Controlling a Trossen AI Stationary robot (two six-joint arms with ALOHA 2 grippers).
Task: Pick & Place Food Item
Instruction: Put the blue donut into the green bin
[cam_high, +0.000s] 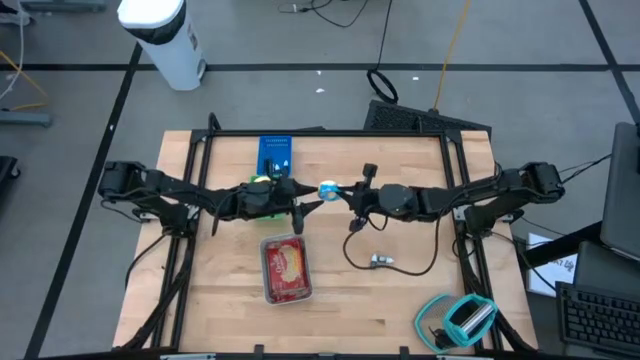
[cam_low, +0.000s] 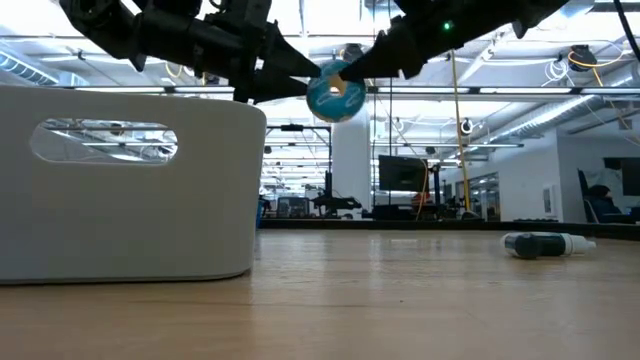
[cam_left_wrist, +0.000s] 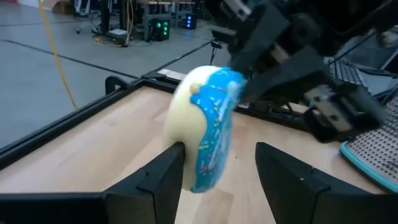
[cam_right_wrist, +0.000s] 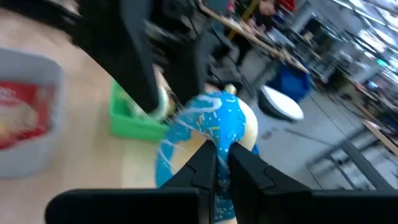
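Note:
A toy donut (cam_high: 328, 189) with blue sprinkled icing and a cream underside hangs in the air above the table's middle (cam_low: 335, 95). My right gripper (cam_high: 341, 192) reaches in from the table's right and is shut on it (cam_right_wrist: 217, 158). My left gripper (cam_high: 306, 205) comes from the left and is open (cam_left_wrist: 221, 152). One of its fingers stands on each side of the donut (cam_left_wrist: 208, 124), which is turned on edge between them. My right gripper pinches the donut's ring between its two fingers, at the blue-iced edge nearest them (cam_right_wrist: 214, 134). It comes roughly level from the table's right. The donut is lifted clear of the table and stands on edge. My left gripper: one finger (cam_left_wrist: 168, 171) lies close against the donut's cream side; whether it touches, I cannot tell.
A grey bin (cam_high: 268, 290) holding a red food pack sits near the table's front middle, large at the left of the low view (cam_low: 130, 190). A blue pack (cam_high: 275, 152) and a green item (cam_high: 262, 183) lie behind the left gripper. A small marker-like tube (cam_low: 548, 243) lies to the right.

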